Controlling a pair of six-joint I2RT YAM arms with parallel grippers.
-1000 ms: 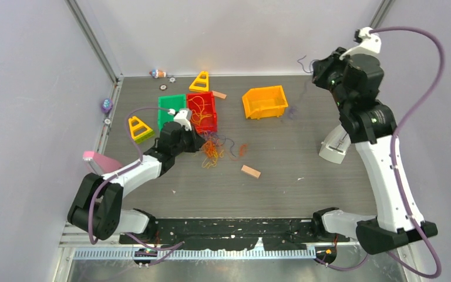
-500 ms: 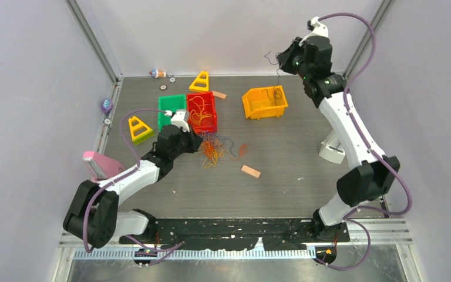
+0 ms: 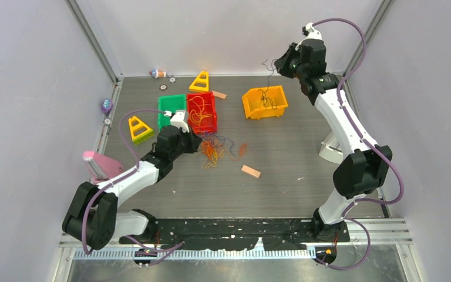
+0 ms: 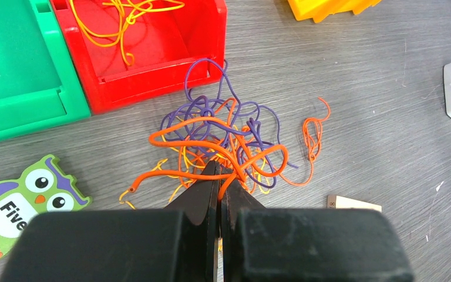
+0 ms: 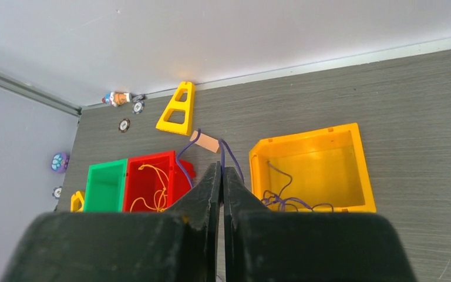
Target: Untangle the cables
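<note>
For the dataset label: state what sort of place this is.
Probably a robotics lab test cell: pale panels on metal frame posts enclose a grey tabletop, two white-and-black robot arms are bolted at its near edge, and coloured plastic bins with tangled thin cables look like practice props.

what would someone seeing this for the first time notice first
A tangle of thin orange, yellow and purple cables lies mid-table next to the red plastic bin, with the left jaws shut on it. At the far right, the raised right jaws dangle a dark purple cable into the yellow plastic bin.
</note>
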